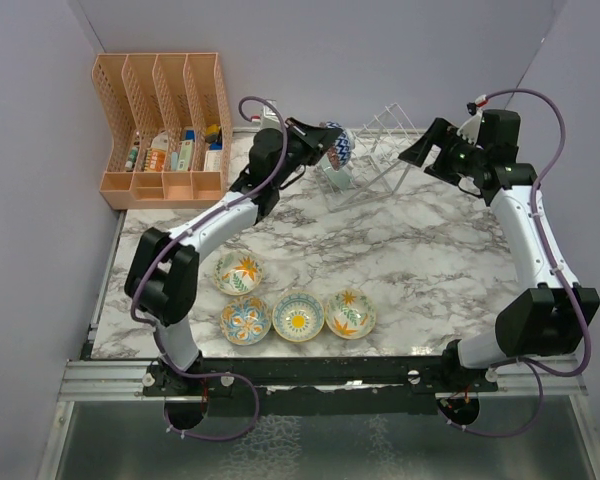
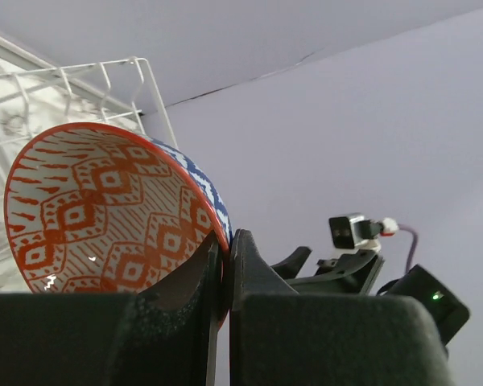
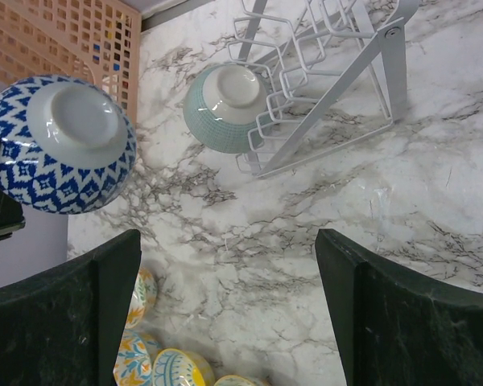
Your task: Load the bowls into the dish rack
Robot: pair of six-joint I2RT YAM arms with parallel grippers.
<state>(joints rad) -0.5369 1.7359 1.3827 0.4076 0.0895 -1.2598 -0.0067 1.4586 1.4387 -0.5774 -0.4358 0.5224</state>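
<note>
My left gripper [image 1: 328,150] [image 2: 226,245] is shut on the rim of a bowl, red-patterned inside [image 2: 105,209] and blue-white outside [image 1: 341,144] [image 3: 64,145]. It holds the bowl on edge in the air at the left end of the white wire dish rack [image 1: 380,150] [image 2: 105,80] [image 3: 322,72]. A pale teal bowl [image 3: 225,104] [image 1: 337,178] stands on edge in the rack's near left slots. Several patterned bowls lie at the table's front: [image 1: 238,272], [image 1: 246,320], [image 1: 298,315], [image 1: 350,312]. My right gripper [image 1: 420,150] [image 3: 225,237] is open and empty, above the table right of the rack.
An orange plastic slotted organizer [image 1: 165,125] [image 3: 72,32] with small items stands at the back left. Grey walls close the back and both sides. The marble table [image 1: 420,260] runs between the rack and the front bowls.
</note>
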